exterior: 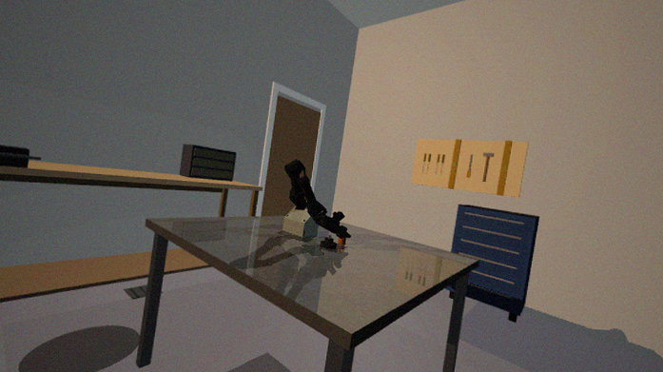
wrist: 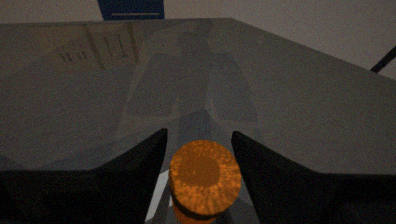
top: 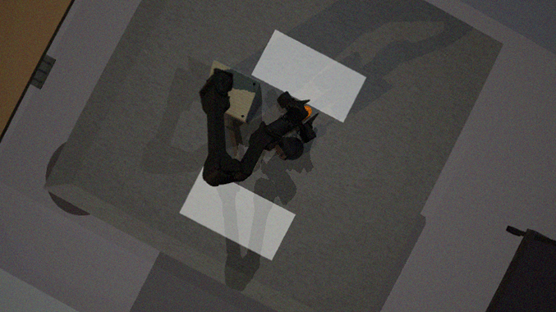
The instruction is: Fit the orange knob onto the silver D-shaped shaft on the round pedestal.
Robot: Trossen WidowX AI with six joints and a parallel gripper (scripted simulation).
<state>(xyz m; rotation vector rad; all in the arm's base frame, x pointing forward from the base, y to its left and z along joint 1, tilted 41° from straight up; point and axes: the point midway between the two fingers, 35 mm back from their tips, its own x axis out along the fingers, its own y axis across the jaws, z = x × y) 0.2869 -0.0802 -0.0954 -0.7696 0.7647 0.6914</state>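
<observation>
The orange knob [top: 308, 111] [exterior: 341, 241] [wrist: 205, 175] stands on the table, apart from the pedestal, with its round top showing in the wrist view. Its underside and hole are hidden. My gripper [top: 312, 108] [exterior: 347, 234] [wrist: 200, 134] is open around the knob, one finger on each side, and gaps show between the fingers and the knob in the wrist view. The dark round pedestal [top: 295, 145] [exterior: 328, 243] sits beside the gripper, close to the knob. The shaft's flat side is not discernible in these views.
The arm's pale base block [top: 241, 103] [exterior: 300, 223] stands behind the pedestal and knob. Two bright white rectangles lie across the table top [top: 370, 163] [exterior: 370, 284] in the top view, one [top: 310, 74] near the knob and one [top: 236, 221] beyond the elbow.
</observation>
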